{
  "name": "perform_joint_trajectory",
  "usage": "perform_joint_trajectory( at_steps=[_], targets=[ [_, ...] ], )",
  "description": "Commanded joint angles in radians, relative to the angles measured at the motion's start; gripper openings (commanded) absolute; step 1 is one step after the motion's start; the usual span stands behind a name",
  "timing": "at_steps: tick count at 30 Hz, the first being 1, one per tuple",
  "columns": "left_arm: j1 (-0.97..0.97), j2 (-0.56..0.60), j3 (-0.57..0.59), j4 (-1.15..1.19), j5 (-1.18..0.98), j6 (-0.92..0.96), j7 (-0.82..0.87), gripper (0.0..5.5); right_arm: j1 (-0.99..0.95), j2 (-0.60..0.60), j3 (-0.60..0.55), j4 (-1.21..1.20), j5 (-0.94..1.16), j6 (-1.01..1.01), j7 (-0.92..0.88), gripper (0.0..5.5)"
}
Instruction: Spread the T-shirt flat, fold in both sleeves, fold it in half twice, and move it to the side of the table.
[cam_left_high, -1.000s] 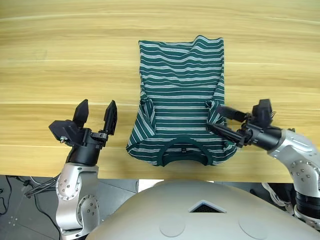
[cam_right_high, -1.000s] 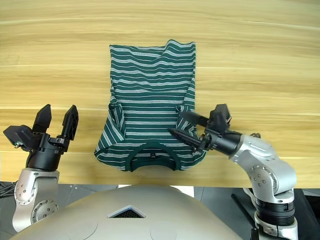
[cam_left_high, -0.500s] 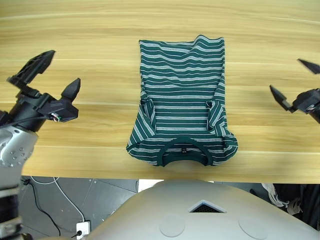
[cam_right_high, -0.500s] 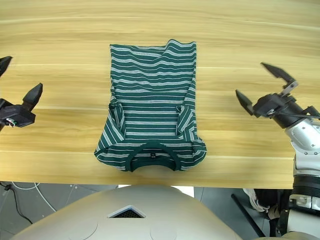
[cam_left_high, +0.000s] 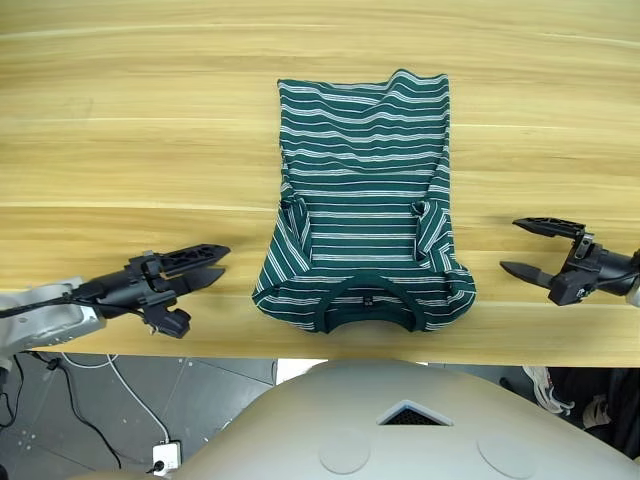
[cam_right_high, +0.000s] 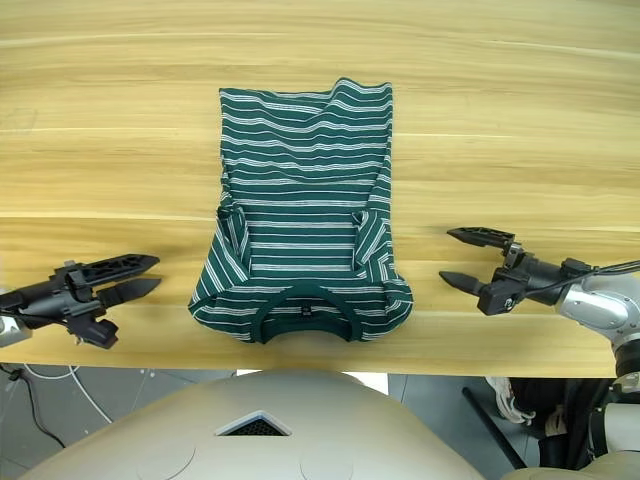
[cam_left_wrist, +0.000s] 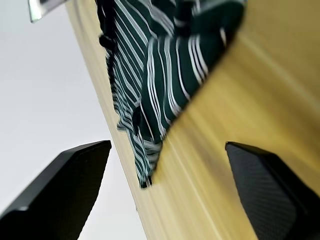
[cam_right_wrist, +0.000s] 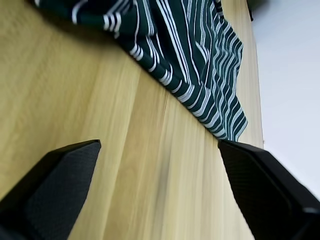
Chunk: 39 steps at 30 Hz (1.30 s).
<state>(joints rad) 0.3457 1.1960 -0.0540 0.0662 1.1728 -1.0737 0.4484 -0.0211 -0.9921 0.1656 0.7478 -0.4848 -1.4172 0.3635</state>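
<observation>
T-shirt (cam_left_high: 365, 190): dark green, thin white stripes. Spread lengthwise on table (cam_left_high: 150, 120), round collar just inside near edge, hem toward far side. Both sleeves folded in over body, leaving narrow oblong, wider and slightly rumpled at shoulders. Not yet halved. Roughly midway along table's width.

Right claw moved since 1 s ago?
Yes. The right claw was at the shirt, on its right edge; now it sits off to the right, apart from it, open.
</observation>
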Motion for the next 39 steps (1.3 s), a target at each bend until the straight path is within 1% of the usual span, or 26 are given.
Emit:
perform_joint_trajectory(
  at_steps=[1,6,12,18,29,31,33,39],
  targets=[
    [0.018,-0.02,-0.032,-0.039,-0.018,0.013,-0.022,4.27,0.006,0.024,0.094,-0.071,0.076,0.015,0.035,4.36],
    [-0.008,-0.053,-0.079,-0.036,-0.022,0.017,-0.035,4.27,0.021,0.015,0.174,-0.132,0.167,0.046,0.069,4.36],
    [-0.029,-0.072,-0.104,-0.019,-0.047,0.021,-0.043,4.27,0.095,-0.009,0.232,-0.287,0.255,0.093,0.105,4.36],
    [-0.046,-0.091,-0.131,-0.03,-0.064,0.026,-0.065,4.27,0.141,-0.015,0.238,-0.357,0.306,0.14,0.131,4.36],
    [-0.051,-0.1,-0.143,-0.012,-0.085,0.032,-0.078,4.27,0.16,0.013,0.215,-0.346,0.303,0.161,0.141,4.36],
    [-0.052,-0.101,-0.144,-0.01,-0.088,0.031,-0.08,4.27,0.157,0.017,0.21,-0.34,0.295,0.157,0.138,4.08],
    [-0.055,-0.102,-0.148,-0.008,-0.091,0.028,-0.085,4.27,0.153,0.022,0.207,-0.33,0.284,0.155,0.137,3.64],
    [-0.05,-0.104,-0.155,-0.016,-0.102,0.023,-0.105,3.31,0.146,0.035,0.203,-0.315,0.264,0.148,0.136,2.61]
  ],
)
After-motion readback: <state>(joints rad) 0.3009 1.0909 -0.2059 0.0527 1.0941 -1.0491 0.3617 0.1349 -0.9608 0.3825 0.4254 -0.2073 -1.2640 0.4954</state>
